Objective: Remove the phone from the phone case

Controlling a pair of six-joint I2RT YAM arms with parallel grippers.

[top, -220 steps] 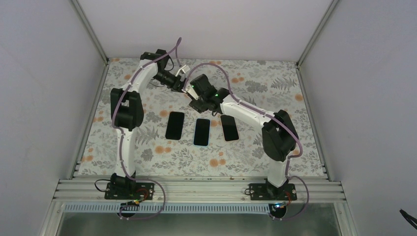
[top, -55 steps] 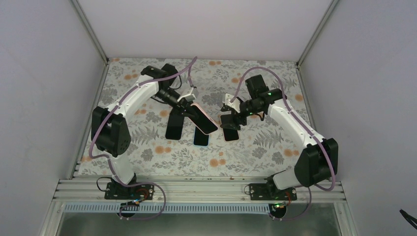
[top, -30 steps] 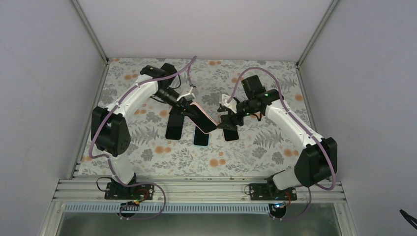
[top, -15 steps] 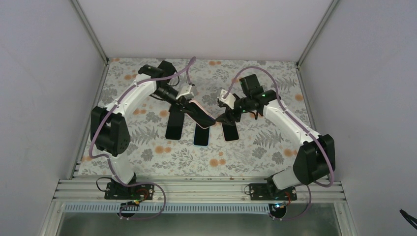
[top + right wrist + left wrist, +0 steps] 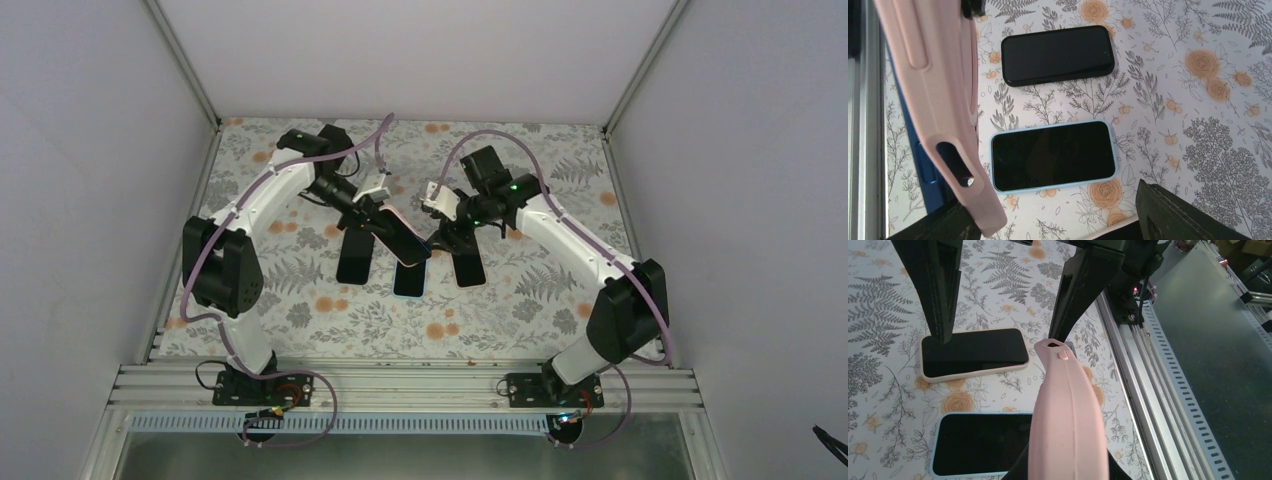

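Observation:
My left gripper (image 5: 372,208) is shut on a phone in a pink phone case (image 5: 402,236), held tilted above the table. The left wrist view shows the case's pink edge (image 5: 1068,410) running out from my left gripper (image 5: 1068,475). The phone's dark screen (image 5: 398,232) faces up in the top view. My right gripper (image 5: 438,235) is open at the case's free end. In the right wrist view that end (image 5: 933,100) sits just inside the left finger (image 5: 948,222), with the other finger (image 5: 1188,215) well apart.
Three cased phones lie side by side under the grippers: black (image 5: 355,255) (image 5: 1058,55), light blue (image 5: 408,275) (image 5: 1053,155) (image 5: 980,442), and pale pink (image 5: 468,264) (image 5: 973,352). The floral mat ends at an aluminium rail (image 5: 1148,390) in front.
My right gripper has moved to the free end of the held case, its jaws now around that end. The left arm closed its gripper on the phone and drew it up.

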